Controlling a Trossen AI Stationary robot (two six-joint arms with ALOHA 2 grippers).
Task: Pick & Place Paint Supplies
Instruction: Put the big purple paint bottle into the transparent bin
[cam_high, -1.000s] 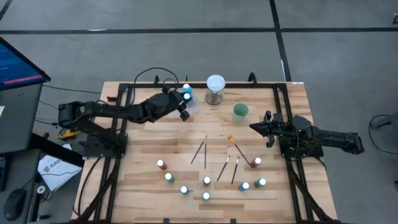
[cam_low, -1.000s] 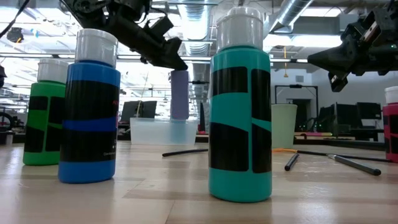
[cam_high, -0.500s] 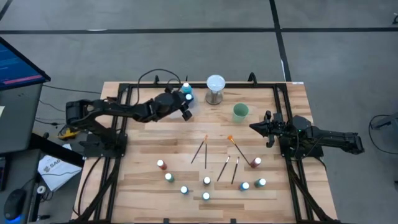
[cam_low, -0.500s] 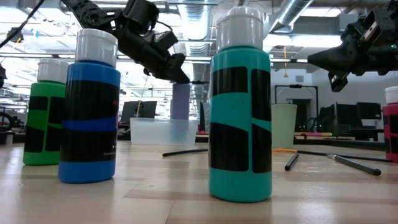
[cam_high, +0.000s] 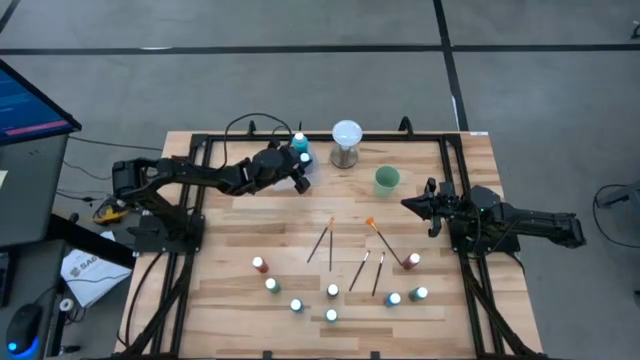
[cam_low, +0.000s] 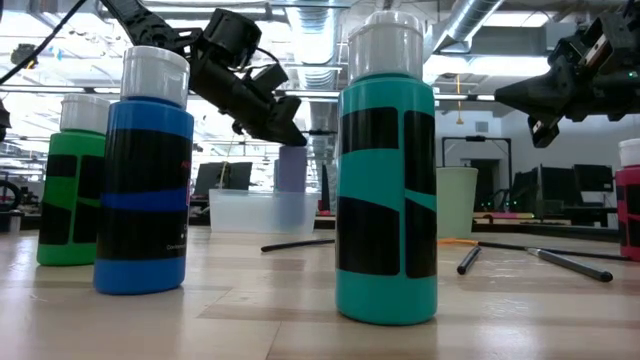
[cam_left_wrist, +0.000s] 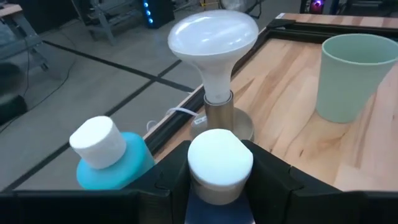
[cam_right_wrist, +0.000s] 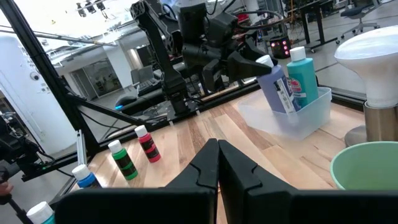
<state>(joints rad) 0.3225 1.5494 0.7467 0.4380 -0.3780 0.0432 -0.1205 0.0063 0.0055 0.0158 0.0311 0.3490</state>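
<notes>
Since a second ago the left gripper (cam_high: 297, 172) has lowered its white-capped bottle (cam_left_wrist: 219, 163) into the clear bin (cam_right_wrist: 291, 114); its fingers stay clamped on it. The right wrist view best shows the bin's contents: that bottle leaning beside an upright teal bottle (cam_right_wrist: 302, 76). The right gripper (cam_high: 412, 205), fingers together, waits near the green cup (cam_high: 387, 179). Brushes (cam_high: 362, 269) and other bottles (cam_high: 332, 291) remain on the table (cam_high: 230, 240).

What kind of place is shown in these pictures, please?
Probably a robotics lab or workshop: two arms work at a wooden table on a bare floor, a monitor stands beside it, and ceiling ducts run over more workstations behind.
</notes>
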